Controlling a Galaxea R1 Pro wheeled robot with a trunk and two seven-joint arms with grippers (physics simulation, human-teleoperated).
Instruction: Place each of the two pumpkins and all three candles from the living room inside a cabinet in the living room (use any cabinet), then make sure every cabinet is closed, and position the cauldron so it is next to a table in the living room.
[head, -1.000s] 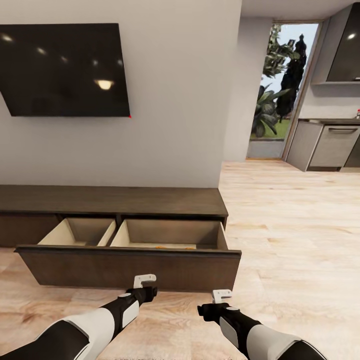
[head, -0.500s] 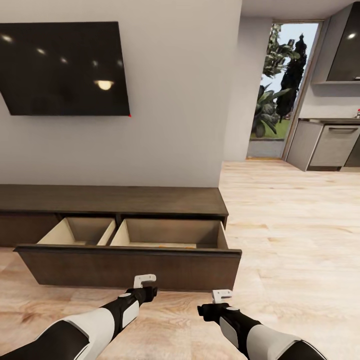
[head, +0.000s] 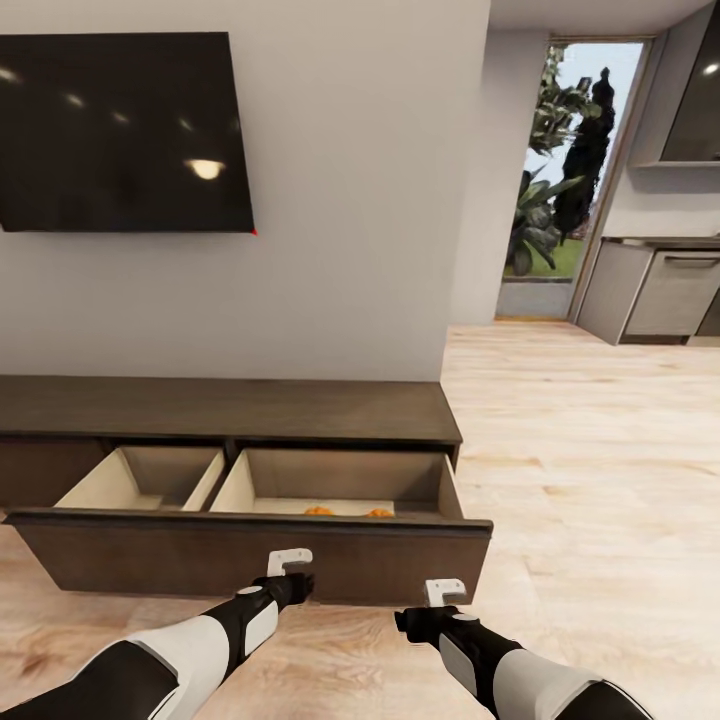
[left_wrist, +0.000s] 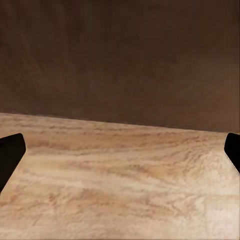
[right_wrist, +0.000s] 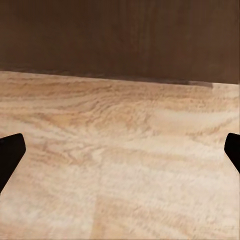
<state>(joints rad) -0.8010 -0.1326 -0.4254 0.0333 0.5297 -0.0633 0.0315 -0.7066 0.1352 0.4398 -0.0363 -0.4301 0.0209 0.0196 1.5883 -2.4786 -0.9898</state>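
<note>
pumpkins (head: 348, 511) lie in the pulled-out cabinet (head: 250, 545) drawer beyond both grippers.

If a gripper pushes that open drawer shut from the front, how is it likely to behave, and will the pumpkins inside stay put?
The drawer has a wide, flat front, so it probably slides straight if pushed near the middle; an off-centre push might skew it. It looks heavy for one gripper. The pumpkins are rounded and sit loose by the front wall, so they may roll slightly as it stops.
</note>
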